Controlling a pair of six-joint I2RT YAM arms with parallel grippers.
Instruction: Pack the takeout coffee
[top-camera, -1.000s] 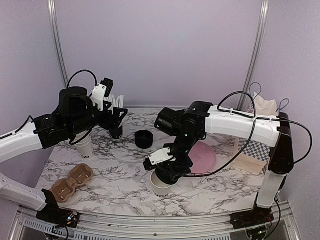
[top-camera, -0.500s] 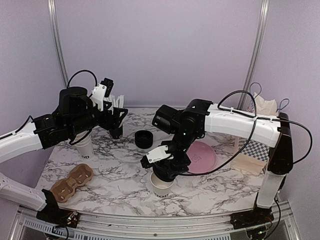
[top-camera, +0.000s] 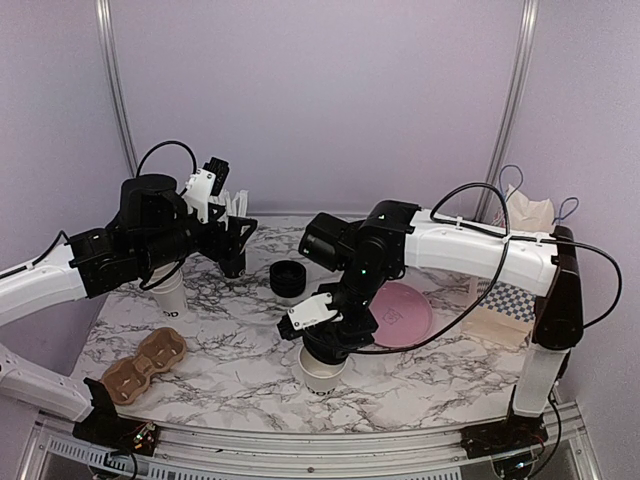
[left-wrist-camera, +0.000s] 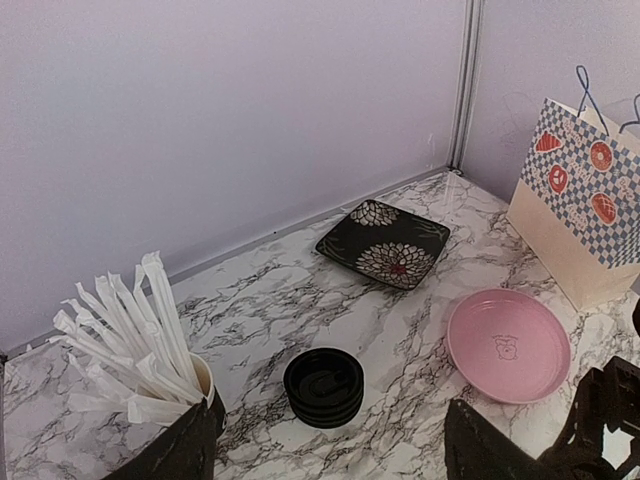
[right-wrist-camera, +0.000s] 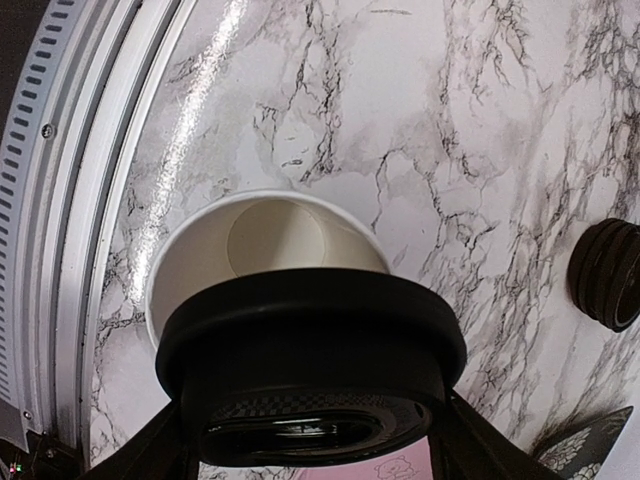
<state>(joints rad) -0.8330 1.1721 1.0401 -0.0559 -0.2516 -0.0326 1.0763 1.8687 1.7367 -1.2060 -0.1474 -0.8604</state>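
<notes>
Marble table (top-camera: 230, 340), lilac walls behind. Your right fingers (top-camera: 330, 335) are partly closed on a black lid (right-wrist-camera: 310, 340), held tilted just above the open paper cup (right-wrist-camera: 200, 270) near the front edge. The cup's mouth seems to sit slightly toward the rail, so shift that way, then go straight down. Your left fingers (top-camera: 235, 250) are spread wide and empty, well apart by the cup of straws (left-wrist-camera: 207, 385). Count two paper cups including the second cup (top-camera: 170, 297), one lid stack (top-camera: 290, 278), one two-well carrier (top-camera: 145, 365) and one paper bag (top-camera: 510, 300).
</notes>
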